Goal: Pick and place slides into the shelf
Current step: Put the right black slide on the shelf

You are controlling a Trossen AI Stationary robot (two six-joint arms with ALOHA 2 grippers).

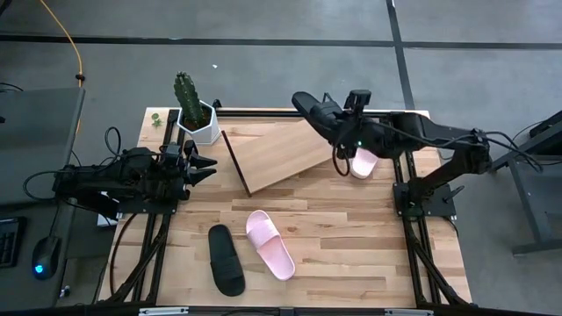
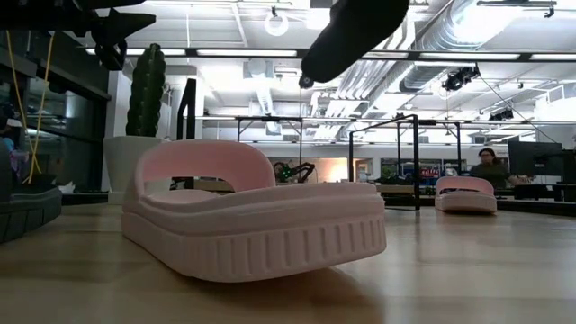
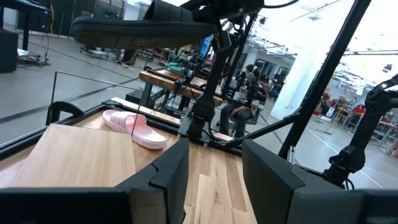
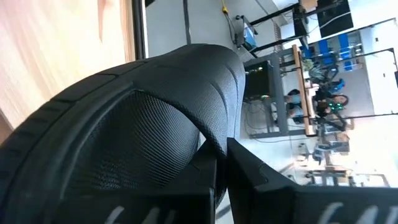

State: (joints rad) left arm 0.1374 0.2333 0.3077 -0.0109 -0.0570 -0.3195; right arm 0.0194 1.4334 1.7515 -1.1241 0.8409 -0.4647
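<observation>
Nothing on the shelf (image 1: pixel 277 154) yet. One black slide (image 1: pixel 312 107) lifted over its one-o'clock corner, pinched in the right gripper's (image 1: pixel 338 123) pressed jaws; left gripper (image 1: pixel 204 164) idle at nine o'clock, jaws spread. Two pink slides (image 1: pixel 270 243) (image 1: pixel 363 163) and another black slide (image 1: pixel 225 259) left on the table (image 1: pixel 351 237).

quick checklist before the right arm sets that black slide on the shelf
1. Grip: right end effector shut on the black slide's strap: ok.
2. Carried slide is lifted above the shelf's far edge: ok.
3. Shelf board bare, no slide on it: ok.
4. Left end effector open, waiting beside the shelf's left end, off the board: ok.
5. Pink slide lies on the table under the right arm; clearance: cannot tell.
6. Other pink slide and black slide on the table in front, away from the shelf: ok.
</observation>
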